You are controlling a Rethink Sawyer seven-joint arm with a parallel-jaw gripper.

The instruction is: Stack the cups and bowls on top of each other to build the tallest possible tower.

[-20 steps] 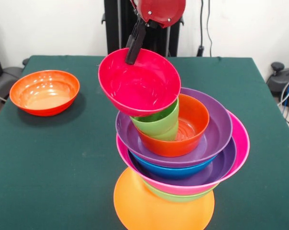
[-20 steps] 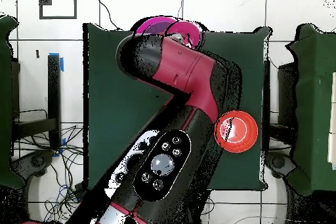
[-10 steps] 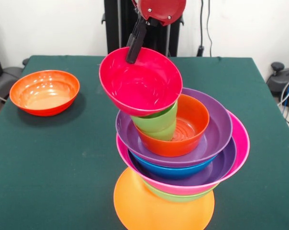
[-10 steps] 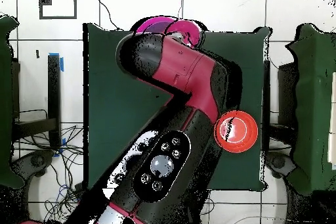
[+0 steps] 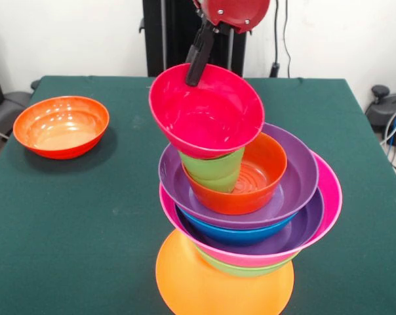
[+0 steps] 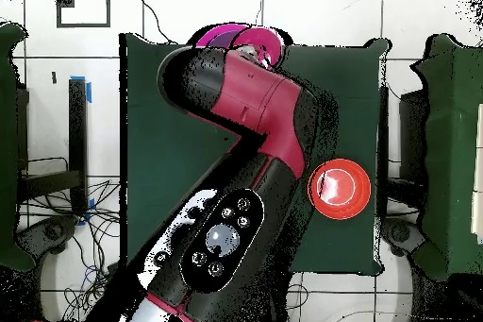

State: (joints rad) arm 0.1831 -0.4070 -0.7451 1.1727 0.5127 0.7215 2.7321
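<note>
The tower point(image 5: 250, 223) stands near the table's front edge on a large upturned orange bowl point(image 5: 217, 285). Green, pink, purple and blue bowls are nested above it, then a wide purple bowl point(image 5: 296, 177) holding a red-orange bowl point(image 5: 260, 174). The light-green cup point(image 5: 214, 172) stands in that bowl. My gripper point(image 5: 197, 69) is shut on the far rim of a magenta-red bowl point(image 5: 208, 115), which hangs tilted over the cup, its underside at the cup's mouth. In the overhead view the arm point(image 6: 264, 120) hides the gripper; only the held bowl and the tower's purple and pink rims point(image 6: 226, 33) peek out.
A second red-orange bowl point(image 5: 60, 125) sits upright and alone at the far left of the green table point(image 5: 73, 216). It appears to the right of the arm in the overhead view as a red-orange bowl point(image 6: 338, 189). Cables and a black column stand behind the table.
The gripper and the magenta-red bowl have shifted right, so the bowl now sits more squarely over the cup. The tower and the lone bowl have not moved.
</note>
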